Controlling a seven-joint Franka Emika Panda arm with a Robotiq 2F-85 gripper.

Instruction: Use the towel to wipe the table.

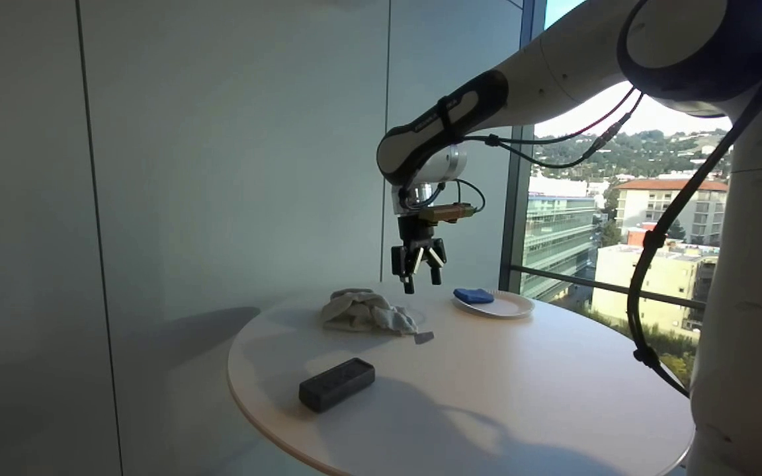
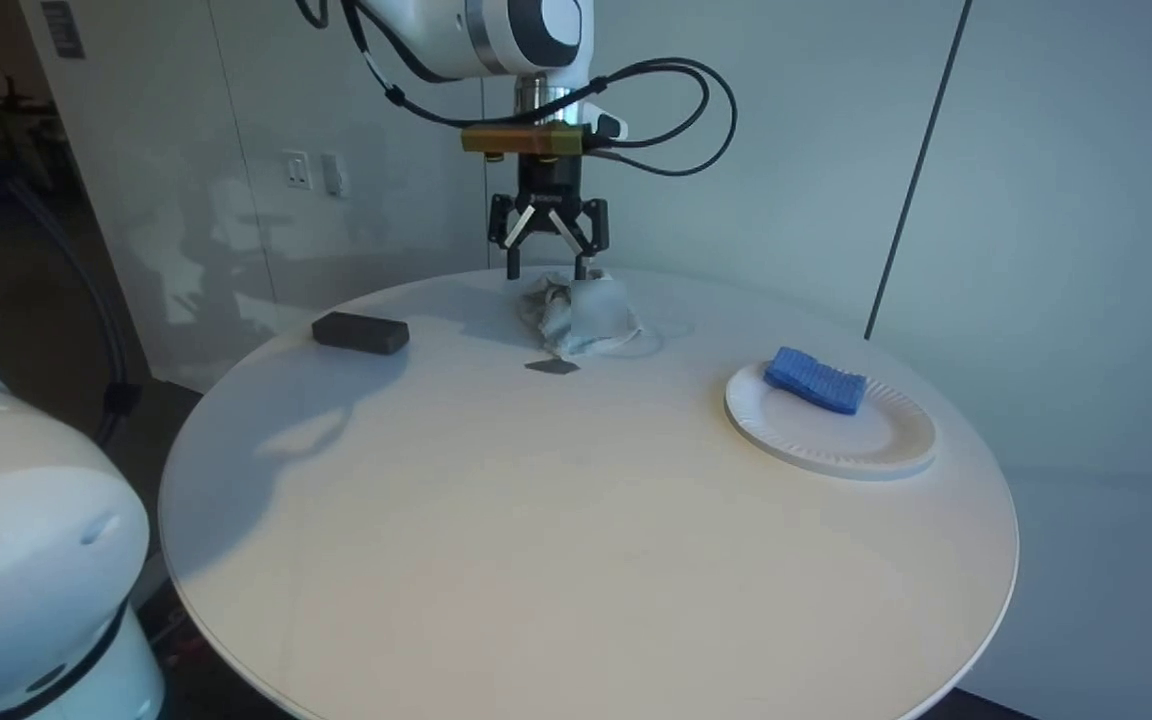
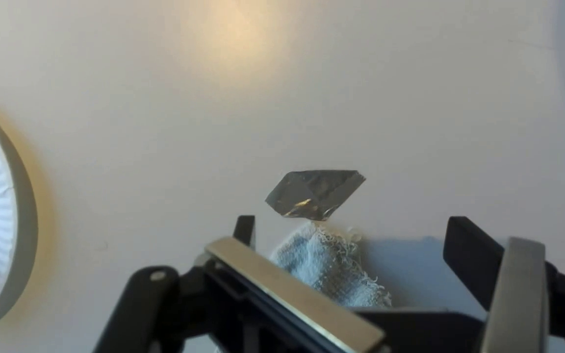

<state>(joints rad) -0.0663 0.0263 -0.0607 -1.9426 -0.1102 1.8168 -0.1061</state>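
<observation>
Closest to the lens in the wrist view, along the bottom of the frame, juts the gripper (image 3: 353, 234), its 2 fingers (image 3: 471, 262) spread wide and pinching nothing. From that I judge the task to be at its start: the towel (image 1: 358, 313) is not yet in hand, and picking it up and drawing it across the table (image 2: 586, 560) both seem left to do. It lies there in a heap, a little left of and below the middle of the frame in an exterior view, beneath the gripper and, it appears, apart from it. Just beside the towel's tip, near the middle of the wrist view, sits a dark, shiny scrap (image 3: 314, 192), perhaps what the wiping should shift; whether they touch I cannot tell. As for looks, the towel is pale grey-green, bunched in loose folds, humped toward the left and tapering rightward to a lower, paler corner. Close up, the wrist view shows a nubby weave and a frayed, thready edge. Such slack folds should, I think, give the fingers plenty to grip.
</observation>
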